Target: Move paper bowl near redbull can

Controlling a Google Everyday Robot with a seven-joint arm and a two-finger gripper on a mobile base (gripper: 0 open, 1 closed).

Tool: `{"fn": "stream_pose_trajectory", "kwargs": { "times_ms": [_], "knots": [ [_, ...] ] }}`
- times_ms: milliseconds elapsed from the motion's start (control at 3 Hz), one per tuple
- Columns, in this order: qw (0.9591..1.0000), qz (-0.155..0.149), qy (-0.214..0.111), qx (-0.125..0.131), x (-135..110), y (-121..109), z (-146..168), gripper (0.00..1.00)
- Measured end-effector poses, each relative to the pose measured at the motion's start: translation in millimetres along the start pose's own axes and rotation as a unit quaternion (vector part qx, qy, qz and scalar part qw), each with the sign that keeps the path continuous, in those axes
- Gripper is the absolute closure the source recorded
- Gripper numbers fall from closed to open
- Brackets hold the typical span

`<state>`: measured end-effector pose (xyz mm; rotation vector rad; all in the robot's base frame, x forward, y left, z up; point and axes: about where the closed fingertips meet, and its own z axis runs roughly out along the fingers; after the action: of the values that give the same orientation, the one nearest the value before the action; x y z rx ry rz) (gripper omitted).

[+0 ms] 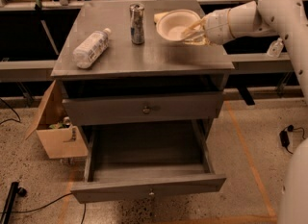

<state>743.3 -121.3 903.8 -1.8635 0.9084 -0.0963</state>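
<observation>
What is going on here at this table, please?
The robot's arm reaches in from the right, and its gripper is closed on the right rim of the paper bowl, at the back right of the grey table. The redbull can stands upright just left of the bowl, not touching it. A plastic bottle lies on its side further left. The lower drawer is open.
</observation>
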Motion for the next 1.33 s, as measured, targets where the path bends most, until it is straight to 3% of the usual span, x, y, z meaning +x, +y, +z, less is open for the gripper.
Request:
{"fn": "stream_pose_trajectory", "kwargs": {
  "times_ms": [667,1000,1333],
  "knots": [
    [0.9969,0.011,-0.075,-0.021,-23.5,-3.4,43.5,1.0],
    [0.9935,0.033,-0.102,-0.039,-27.3,6.2,58.6,0.83],
    [0.9909,0.048,-0.116,-0.049,-28.5,11.6,68.5,0.59]
  ]
}}
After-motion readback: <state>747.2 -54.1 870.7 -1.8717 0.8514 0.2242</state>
